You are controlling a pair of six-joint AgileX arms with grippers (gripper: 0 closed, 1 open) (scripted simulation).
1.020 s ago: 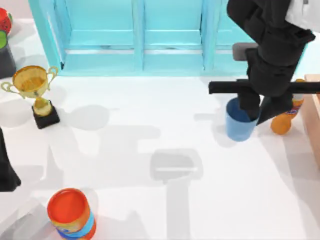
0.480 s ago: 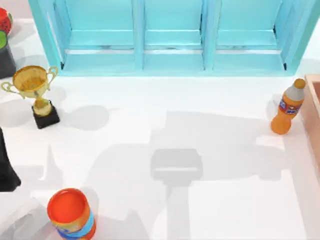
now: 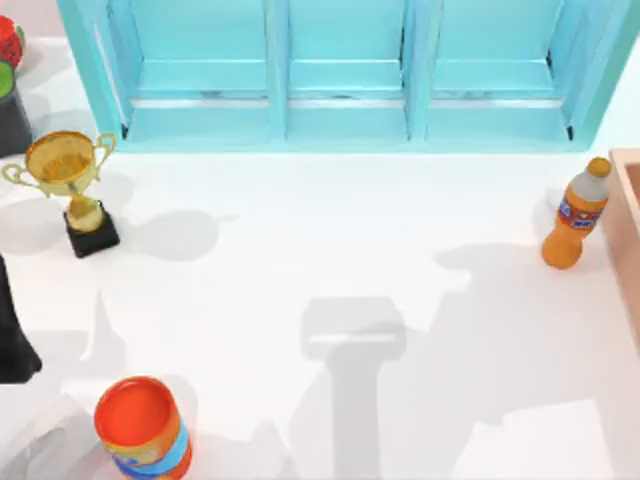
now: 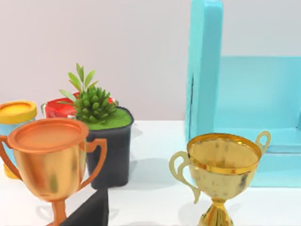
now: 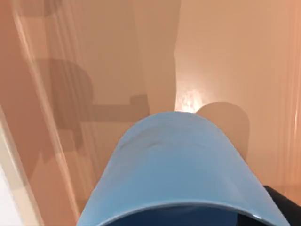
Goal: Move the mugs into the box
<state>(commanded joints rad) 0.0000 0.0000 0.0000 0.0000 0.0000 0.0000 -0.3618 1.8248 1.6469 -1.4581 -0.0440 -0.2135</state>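
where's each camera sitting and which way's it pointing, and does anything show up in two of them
Top view: above the table, looking down on the white table, turquoise cabinet, gold trophy, orange-topped can, orange bottle and box edge; a dark part of the left arm shows at the left edge.
Left wrist view: on the left arm, facing level past the gold trophy, a copper trophy and potted plant.
Right wrist view: on the right arm, facing down past the blue mug onto the box's floor.
Shared: gold trophy and cabinet, top and left wrist.

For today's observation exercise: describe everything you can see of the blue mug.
The blue mug is plain light blue, smooth and matte like plastic, with no handle in sight. In the right wrist view it sits close to the camera, its curved wall above the tan floor of the box, casting a shadow there. What holds it is hidden.
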